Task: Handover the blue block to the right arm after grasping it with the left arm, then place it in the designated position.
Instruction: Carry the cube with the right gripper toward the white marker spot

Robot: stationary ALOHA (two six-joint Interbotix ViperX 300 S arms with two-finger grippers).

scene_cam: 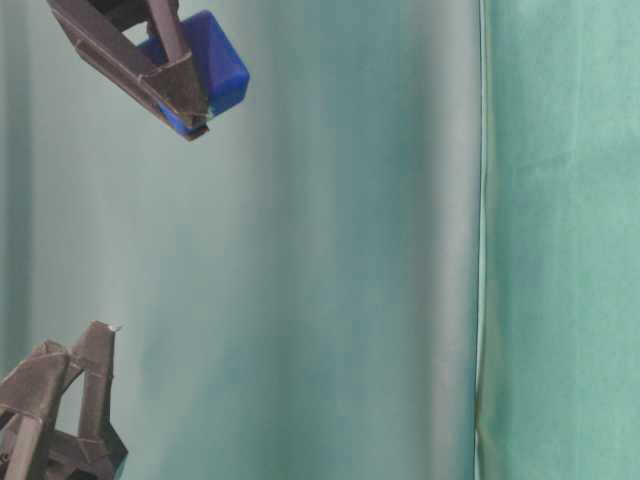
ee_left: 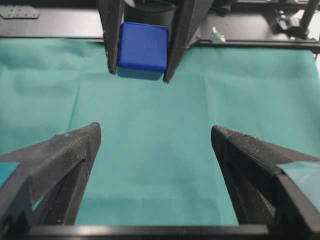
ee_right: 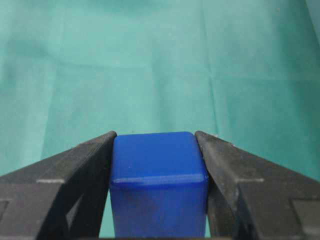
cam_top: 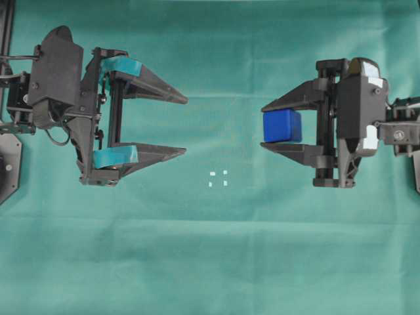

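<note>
The blue block (cam_top: 282, 126) sits clamped between the plain black fingers of my right gripper (cam_top: 264, 126), which holds it above the green cloth. It shows at the bottom centre of the right wrist view (ee_right: 157, 182) and also shows in the left wrist view (ee_left: 143, 47) and the table-level view (scene_cam: 205, 68). My left gripper (cam_top: 185, 126), with teal-taped fingers, is wide open and empty, facing the block across a gap; its jaws stand far apart in the left wrist view (ee_left: 156, 131). The designated position, four white dots (cam_top: 218, 178), lies on the cloth between the two grippers, slightly nearer the front.
A green cloth (cam_top: 216, 262) covers the whole table. Black frame parts stand at the left edge (cam_top: 8, 157) and right edge (cam_top: 415, 164). A black rail (ee_left: 50, 27) runs along the far side in the left wrist view.
</note>
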